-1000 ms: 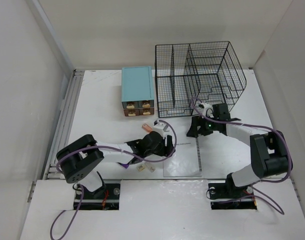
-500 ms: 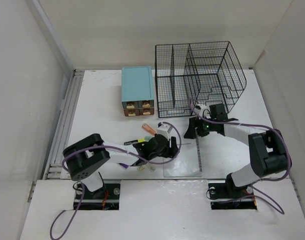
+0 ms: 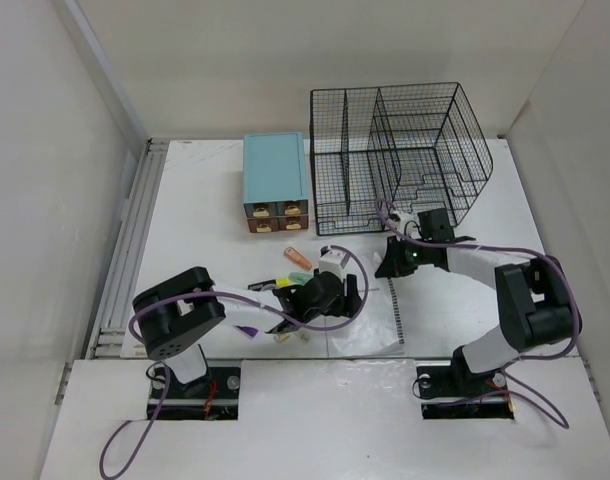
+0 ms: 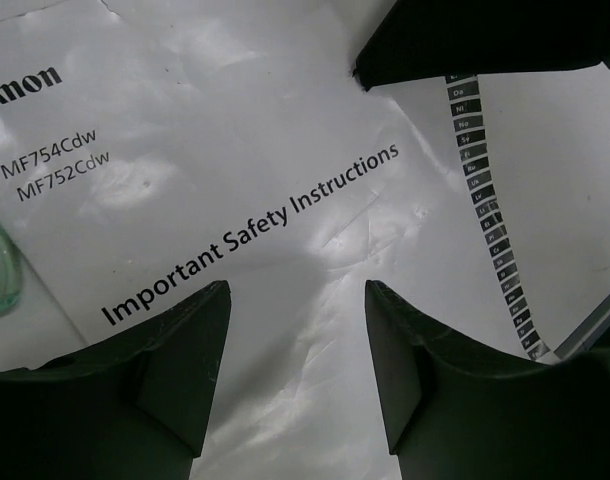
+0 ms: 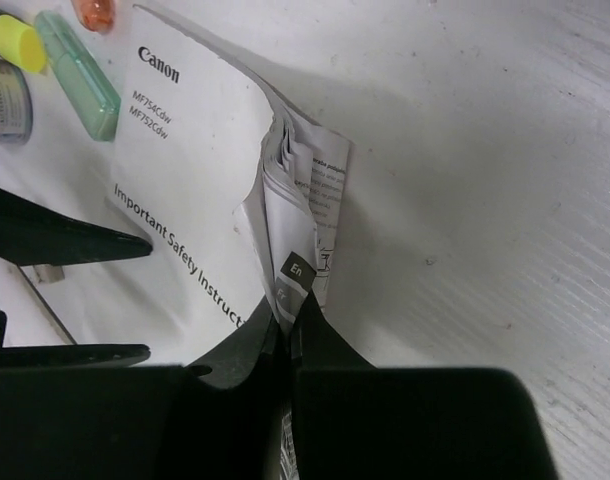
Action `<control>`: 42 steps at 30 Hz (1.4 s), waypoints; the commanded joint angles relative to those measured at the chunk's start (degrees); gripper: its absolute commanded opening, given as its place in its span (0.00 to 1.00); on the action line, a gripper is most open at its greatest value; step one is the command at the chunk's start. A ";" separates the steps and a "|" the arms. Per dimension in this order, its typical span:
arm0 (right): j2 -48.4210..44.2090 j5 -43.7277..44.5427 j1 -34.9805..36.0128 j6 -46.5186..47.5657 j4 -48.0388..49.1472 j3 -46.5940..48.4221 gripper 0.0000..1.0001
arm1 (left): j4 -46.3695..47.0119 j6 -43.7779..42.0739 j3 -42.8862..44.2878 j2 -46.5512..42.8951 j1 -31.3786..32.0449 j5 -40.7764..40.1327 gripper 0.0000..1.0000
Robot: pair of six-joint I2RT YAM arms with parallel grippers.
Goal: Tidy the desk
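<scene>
My right gripper (image 5: 288,322) has its fingers pinched tight on the tabbed edge of the white Canon safety-instructions booklet (image 5: 190,190); the pages lift and fan just above the grip. My left gripper (image 4: 297,320) holds its dark fingers wide apart over the printed cover; whether they touch it, I cannot tell. A pale green translucent marker (image 5: 80,75) lies just beside the booklet's top corner. The booklet rests on the large flat white desk (image 3: 200,205), in front of the black wire-mesh file rack (image 3: 400,150); the grey metal rail (image 3: 135,240) runs along the desk's left edge.
</scene>
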State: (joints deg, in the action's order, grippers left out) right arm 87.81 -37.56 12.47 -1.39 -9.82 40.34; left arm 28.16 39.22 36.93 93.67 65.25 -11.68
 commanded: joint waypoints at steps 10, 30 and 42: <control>-11.69 -4.11 -1.04 10.25 -7.48 7.11 0.00 | -10.22 -0.37 -4.23 -11.64 0.40 1.76 0.98; -17.17 11.02 8.18 15.10 -7.40 36.11 0.00 | -27.20 -4.33 -1.15 -50.24 0.93 -0.80 1.00; -6.69 36.66 13.45 9.47 1.99 51.68 0.00 | -27.20 -3.28 -5.20 -54.12 0.93 -0.80 1.00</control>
State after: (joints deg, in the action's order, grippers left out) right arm 80.42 -12.45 24.53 10.28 -17.85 87.24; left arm 0.12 35.66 32.10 40.58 65.91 -12.10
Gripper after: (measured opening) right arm 0.047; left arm 0.997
